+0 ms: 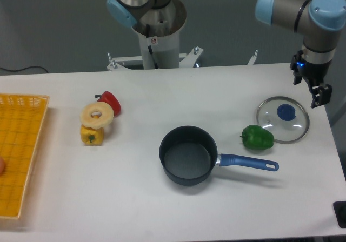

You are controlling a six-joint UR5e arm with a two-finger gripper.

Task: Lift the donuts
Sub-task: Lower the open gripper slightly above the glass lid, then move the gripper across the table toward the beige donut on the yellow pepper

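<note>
Nothing is done yet: the donut (97, 114) lies untouched between the red pepper (111, 102) and yellow pepper (92, 135), well apart from the gripper (317, 93), whose fingers look slightly spread and hold nothing.

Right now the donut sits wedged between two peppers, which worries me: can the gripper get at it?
Probably yes. The donut rests atop the yellow pepper and red pepper, nothing covering it; the gripper is far off.

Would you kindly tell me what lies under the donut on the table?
The donut leans on two peppers: the yellow pepper under its front edge and the red pepper behind it. The tops of both peppers are partly covered, so how they touch beneath cannot be seen.
</note>
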